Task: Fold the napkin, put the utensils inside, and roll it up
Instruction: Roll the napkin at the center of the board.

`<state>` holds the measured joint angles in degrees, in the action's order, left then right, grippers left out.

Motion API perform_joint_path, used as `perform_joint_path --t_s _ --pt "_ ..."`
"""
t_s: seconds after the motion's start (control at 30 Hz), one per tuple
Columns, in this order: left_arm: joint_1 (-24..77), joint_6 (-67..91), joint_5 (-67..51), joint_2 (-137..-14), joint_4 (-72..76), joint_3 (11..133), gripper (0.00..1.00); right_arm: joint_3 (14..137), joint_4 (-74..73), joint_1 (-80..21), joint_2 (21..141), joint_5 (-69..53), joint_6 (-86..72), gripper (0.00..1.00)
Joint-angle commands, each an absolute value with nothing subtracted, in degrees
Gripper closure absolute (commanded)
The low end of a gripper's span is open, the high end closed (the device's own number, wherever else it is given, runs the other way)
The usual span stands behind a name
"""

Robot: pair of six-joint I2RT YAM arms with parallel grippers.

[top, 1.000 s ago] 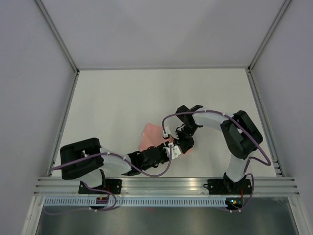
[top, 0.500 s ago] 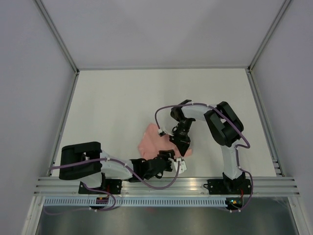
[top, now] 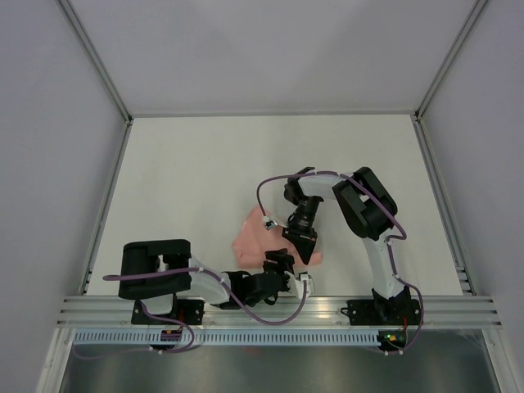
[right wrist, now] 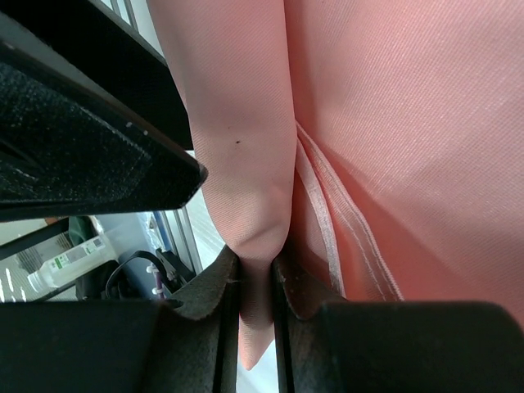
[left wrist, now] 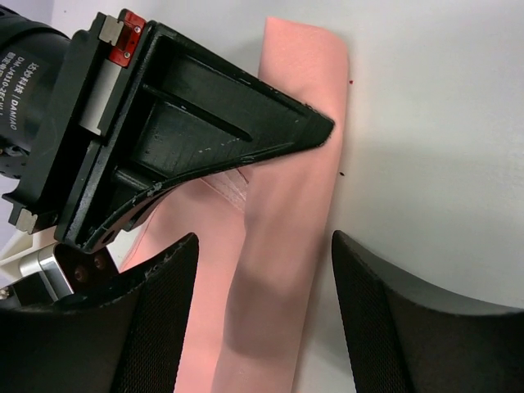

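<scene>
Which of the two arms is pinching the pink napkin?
The right end effector: it is clamped on a fold of the napkin. The left end effector is open, straddling the napkin without gripping it.

The counter (top: pixel 205 180) is a flat, matt white surface. Aluminium rails (top: pixel 278 309) border it on the left, right and near sides.

One item lies on it: the napkin (top: pixel 248 239), a salmon-pink cloth close to the near rail. It lies under the tip of the right tool (left wrist: pixel 315 131) and spreads out to that tool's left.

One long edge of the napkin is turned over into a soft, rounded fold. This fold runs to the right from between the fingers of the left tool (left wrist: pixel 258 319) to the right tool's tip.

On the near side of both tools the counter is bare, with a few small dark specks (left wrist: pixel 341 173) just beside the fold.
</scene>
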<state>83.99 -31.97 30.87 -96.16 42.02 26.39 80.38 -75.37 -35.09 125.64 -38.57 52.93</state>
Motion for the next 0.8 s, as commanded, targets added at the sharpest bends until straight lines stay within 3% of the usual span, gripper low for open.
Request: perform_joint_path --t_s 0.0,0.13,0.3,0.5,0.63,0.77 --pt "84.2 -33.8 31.6 -99.4 42.1 26.4 0.29 80.6 -64.6 -35.3 129.5 -30.9 54.6 0.93" --pt "84.1 -32.0 30.4 -100.9 38.2 27.8 0.36 81.1 -65.3 -35.0 130.0 -31.6 54.8 0.93" --pt "83.9 -28.5 27.9 -101.7 32.4 28.9 0.64 81.6 -65.4 -34.6 130.4 -32.0 54.8 0.93" --pt "83.4 -23.7 24.6 -101.3 30.4 29.3 0.84 81.4 -65.2 -34.5 129.9 -33.2 54.8 0.92" --pt "82.8 -21.2 20.5 -100.8 29.0 29.3 0.98 80.9 -64.9 -34.0 127.9 -35.2 54.5 0.79" --pt "81.0 -17.4 15.2 -99.3 28.2 28.8 0.98 79.5 -64.0 -33.2 122.4 -37.1 53.7 0.65"
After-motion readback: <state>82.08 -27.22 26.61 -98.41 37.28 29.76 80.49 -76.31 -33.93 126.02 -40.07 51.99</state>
